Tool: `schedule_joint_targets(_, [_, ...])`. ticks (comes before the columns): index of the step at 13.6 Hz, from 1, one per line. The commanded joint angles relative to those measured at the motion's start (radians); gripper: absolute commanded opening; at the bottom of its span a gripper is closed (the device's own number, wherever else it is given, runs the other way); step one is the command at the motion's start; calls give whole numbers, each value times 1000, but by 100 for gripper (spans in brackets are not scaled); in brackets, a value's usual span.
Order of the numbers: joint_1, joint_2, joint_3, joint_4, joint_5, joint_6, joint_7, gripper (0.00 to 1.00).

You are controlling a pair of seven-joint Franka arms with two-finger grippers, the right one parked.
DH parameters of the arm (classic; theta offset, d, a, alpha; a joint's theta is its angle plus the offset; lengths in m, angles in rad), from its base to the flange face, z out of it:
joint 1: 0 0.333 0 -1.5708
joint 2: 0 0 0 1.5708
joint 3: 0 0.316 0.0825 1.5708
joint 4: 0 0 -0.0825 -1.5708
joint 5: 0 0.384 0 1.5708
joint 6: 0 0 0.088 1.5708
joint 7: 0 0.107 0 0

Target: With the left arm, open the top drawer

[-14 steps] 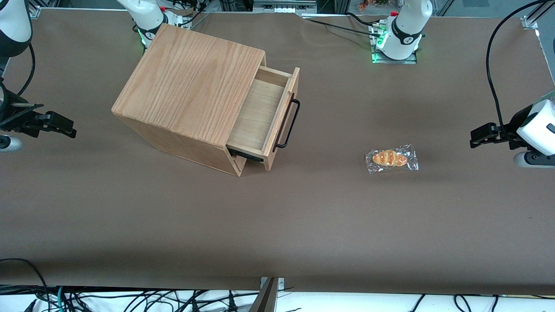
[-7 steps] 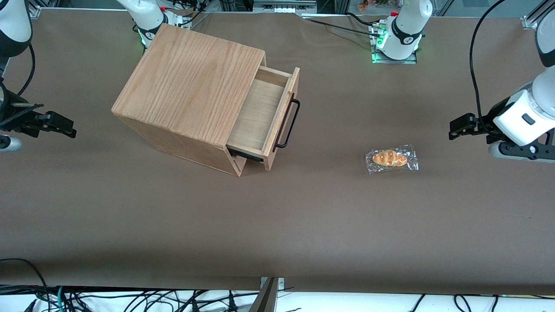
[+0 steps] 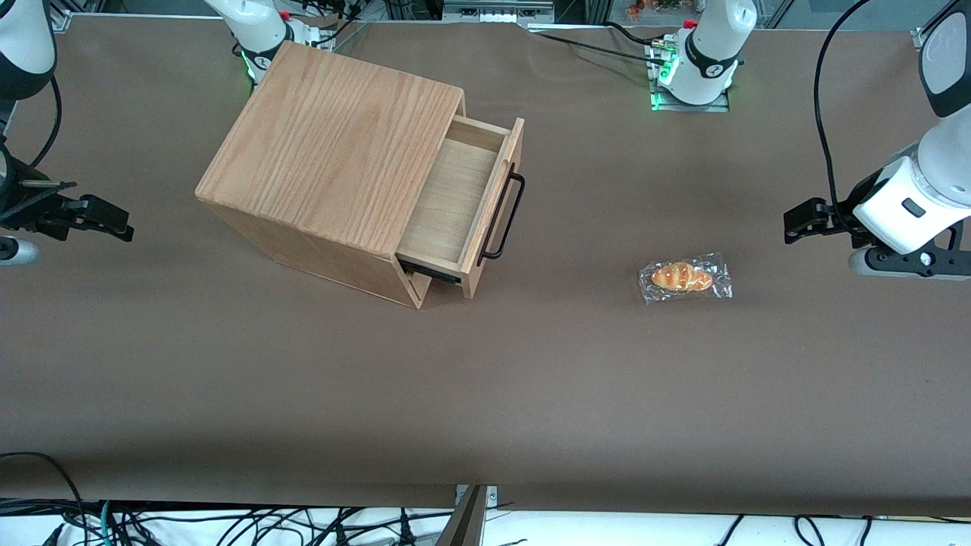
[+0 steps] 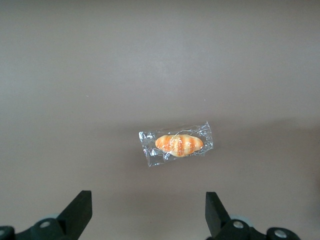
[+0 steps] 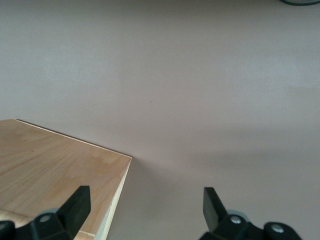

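Worktop (image 3: 485, 394): brown, bare across the whole strip nearest the front camera.

Bread roll (image 3: 684, 277), orange, in a clear wrapper, lies flat on the worktop, well apart from the cabinet and toward the working arm's end. The left wrist view shows the roll (image 4: 178, 144) lying flat between the two black fingers (image 4: 80, 210), farther out than the tips, not touched.

Gripper (image 3: 806, 218) of the left arm (image 3: 910, 205): hovers above the worktop at the working arm's end, near the roll and slightly farther from the camera than it. Jaws stand wide apart, gripping nothing. Well clear of the drawer and its handle.

Cabinet (image 3: 334, 144): light oak box, set at an angle to the worktop edge, farther from the camera than the roll, toward the parked arm's end.

Top drawer (image 3: 451, 201): partly pulled out of the cabinet front, pale wood floor exposed, nothing visible inside. Black bar handle (image 3: 504, 216) on its front panel, facing toward the working arm's end. A dark slide rail shows under the drawer's near corner.

Right wrist view: a corner of the cabinet top (image 5: 55, 170) and plain worktop.
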Motion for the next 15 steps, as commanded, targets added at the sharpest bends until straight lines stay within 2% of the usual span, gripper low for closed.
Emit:
schedule_joint_targets(1, [5, -27, 13, -27, -24, -7, 28, 100])
schedule_joint_targets(4, [41, -27, -30, -25, -25, -7, 24, 100])
schedule_joint_targets(8, [143, -26, -142, -24, -12, -7, 18, 100])
schedule_joint_targets(15, [142, -13, -138, -13, -8, -9, 19, 100])
